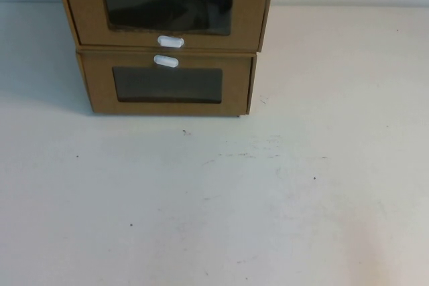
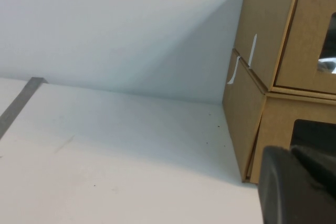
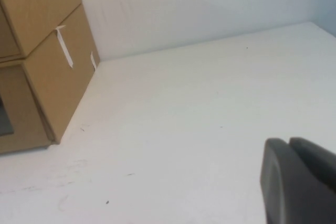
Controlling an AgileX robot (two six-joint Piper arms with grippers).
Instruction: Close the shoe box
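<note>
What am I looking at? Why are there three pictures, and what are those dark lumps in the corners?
This is a robot with two arms, and it carries three cameras. One picture is taken from high up, looking down at a white table. No arm shows in that one. The other two come from little cameras on the robot's wrists. The dark lump in one is part of the left gripper, the robot's left "hand". The lump in the other is the right gripper. Both hang over the table and hold nothing.

On the table are two brown boxes, stacked. Each has a dark window and a small white tab. The top one, the shoe box, has its tab under the window. The bottom box has its tab above the window.
</note>
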